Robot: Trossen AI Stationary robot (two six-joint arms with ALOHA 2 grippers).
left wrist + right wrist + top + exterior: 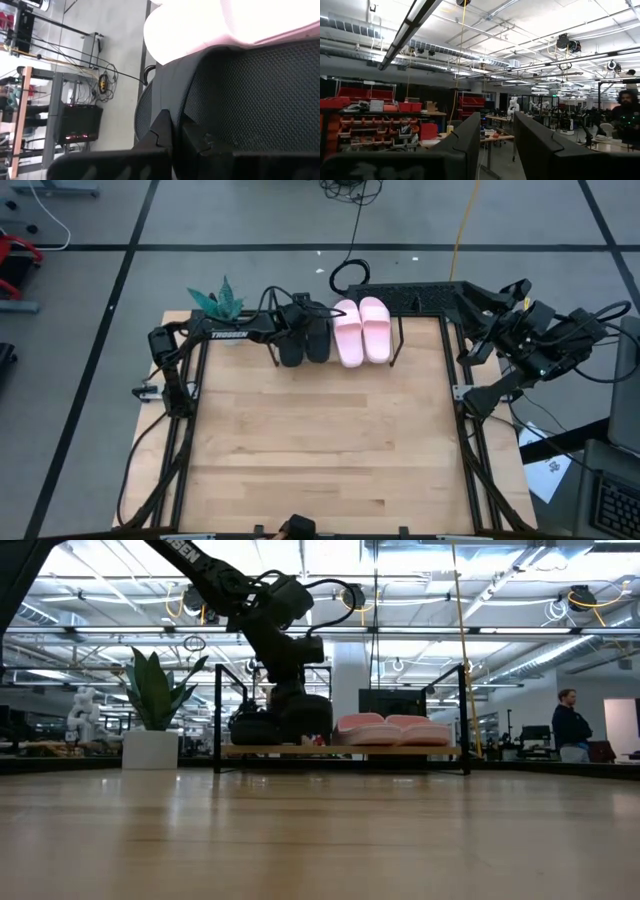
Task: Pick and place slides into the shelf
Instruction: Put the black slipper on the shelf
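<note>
At the far left corner of the table [300,450] stands a green potted plant [217,300] in its white pot, just beside the left arm where it stretches along the far edge. That arm reaches to the right over the shelf [340,751], a low rack of light board and thin black wire set along the table's far side, and the left gripper [300,320] sits down on the black slides [305,342], which lie side by side at the left end of the shelf. From the left wrist view a dark finger [165,132] presses against the black textured sole of a slide, with the pale pink one right next to it, but I cannot tell whether the fingers are pinching the slide or only resting on it. From table height the arm's bulk stands in front of the black pair and hides most of it. Just beside the black pair, touching or nearly so, the pink slides [361,330] lie together on the board, toes toward the far side, filling the shelf's right half. Black cables [350,275] loop on the floor behind the shelf. Farther right the right arm is folded back off the table's far right corner, its right gripper [495,145] raised and pointing out into the room, fingers spread apart with nothing between them. A person [571,726] in dark clothes stands in the room well beyond the table's right side.
</note>
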